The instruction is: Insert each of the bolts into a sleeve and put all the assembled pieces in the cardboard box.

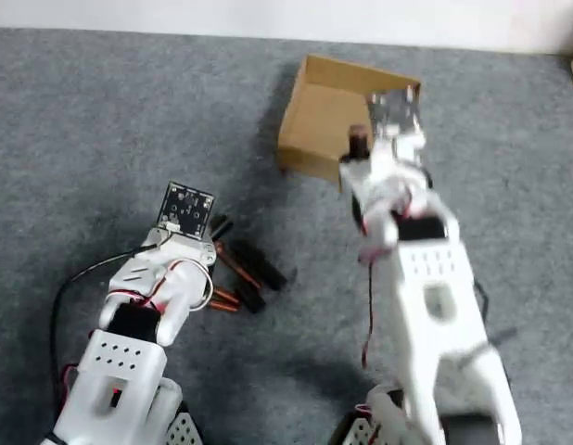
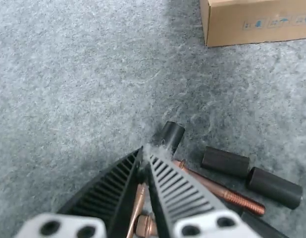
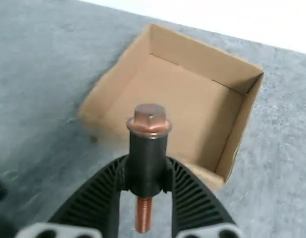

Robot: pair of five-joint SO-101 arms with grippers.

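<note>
Overhead camera looks down; wrist cameras share the cardboard box (image 3: 192,99).

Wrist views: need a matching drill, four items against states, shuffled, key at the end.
1. cardboard box
2. sleeved bolt
3. loose sleeves
4. left gripper

A. shut, over the loose bolts
B. nothing seen inside
C. clamped in the right gripper
D. black, lying on the carpet

Pairs: 1-B, 2-C, 3-D, 4-A

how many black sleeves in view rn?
5. Four sleeves lie loose on the carpet by the left gripper; the fifth sleeve, bolt through it, sits clamped in the right gripper. More may hide under the left arm.
</note>
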